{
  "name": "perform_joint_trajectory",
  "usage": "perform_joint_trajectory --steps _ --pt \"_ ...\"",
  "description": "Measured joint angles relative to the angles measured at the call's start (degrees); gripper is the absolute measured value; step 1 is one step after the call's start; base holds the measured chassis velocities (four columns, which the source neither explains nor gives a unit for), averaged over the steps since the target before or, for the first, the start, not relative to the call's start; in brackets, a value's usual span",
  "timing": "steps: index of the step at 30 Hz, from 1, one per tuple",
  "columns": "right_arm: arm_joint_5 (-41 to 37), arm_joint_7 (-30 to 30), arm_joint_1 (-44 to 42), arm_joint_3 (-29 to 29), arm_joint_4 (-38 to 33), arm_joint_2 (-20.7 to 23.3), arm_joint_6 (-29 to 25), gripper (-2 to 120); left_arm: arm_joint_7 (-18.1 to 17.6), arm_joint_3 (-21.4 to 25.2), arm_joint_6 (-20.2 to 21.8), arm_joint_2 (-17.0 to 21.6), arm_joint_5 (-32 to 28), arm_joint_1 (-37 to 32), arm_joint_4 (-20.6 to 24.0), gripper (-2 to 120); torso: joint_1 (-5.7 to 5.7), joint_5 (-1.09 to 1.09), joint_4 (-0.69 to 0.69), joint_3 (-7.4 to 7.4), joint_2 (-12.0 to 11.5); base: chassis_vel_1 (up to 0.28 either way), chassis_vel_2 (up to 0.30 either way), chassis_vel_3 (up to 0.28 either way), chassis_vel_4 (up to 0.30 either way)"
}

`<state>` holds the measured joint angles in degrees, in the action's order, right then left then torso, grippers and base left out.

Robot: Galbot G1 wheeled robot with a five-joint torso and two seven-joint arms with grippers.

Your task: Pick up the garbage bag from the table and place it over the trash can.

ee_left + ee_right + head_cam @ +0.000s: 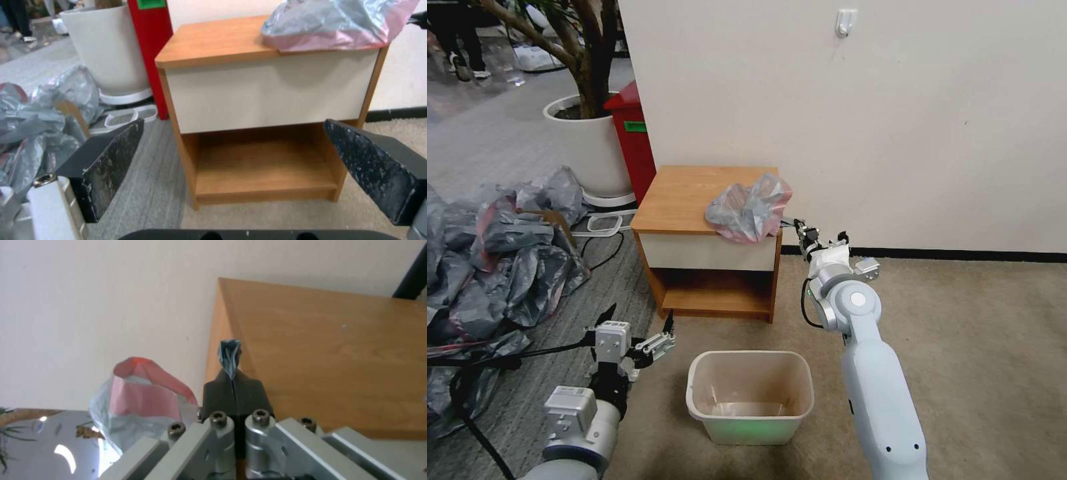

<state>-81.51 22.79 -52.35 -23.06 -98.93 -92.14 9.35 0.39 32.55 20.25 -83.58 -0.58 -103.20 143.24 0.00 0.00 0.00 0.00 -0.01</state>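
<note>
Bag (750, 211) lay crumpled on the right front corner of the tabletop (687, 190), grey with a pink band, and part of it hung a little over the front edge. The right end effector (798, 227) was at the right side of the tabletop, just beside the bag. Its fingers (233, 391) were pressed together, pinching a thin twist of the grey plastic that stuck out past the tips. The left end effector (639, 325) hung low on the robot's left, in front of the table and well apart from the bag, with its fingers (111, 160) spread wide and holding nothing. The bin (750, 397) stood on the carpet in front of the table, between the two arms.
</note>
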Motion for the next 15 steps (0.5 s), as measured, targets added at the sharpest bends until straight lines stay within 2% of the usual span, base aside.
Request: perform_joint_trajectory --steps 8,15 --pt "-2.3 4.9 -4.6 3.0 -8.1 0.8 -1.1 0 0.0 -0.5 -0.3 0.0 0.0 1.0 0.0 100 0.0 0.0 0.01 0.0 0.0 0.0 0.0 0.0 0.0" --pt "-2.5 10.9 -14.3 9.2 -21.2 2.8 -1.2 0 -0.1 -0.4 -0.5 0.3 -0.6 1.9 0.0 100 0.0 0.0 0.0 -0.01 0.0 0.0 0.0 0.0 0.0"
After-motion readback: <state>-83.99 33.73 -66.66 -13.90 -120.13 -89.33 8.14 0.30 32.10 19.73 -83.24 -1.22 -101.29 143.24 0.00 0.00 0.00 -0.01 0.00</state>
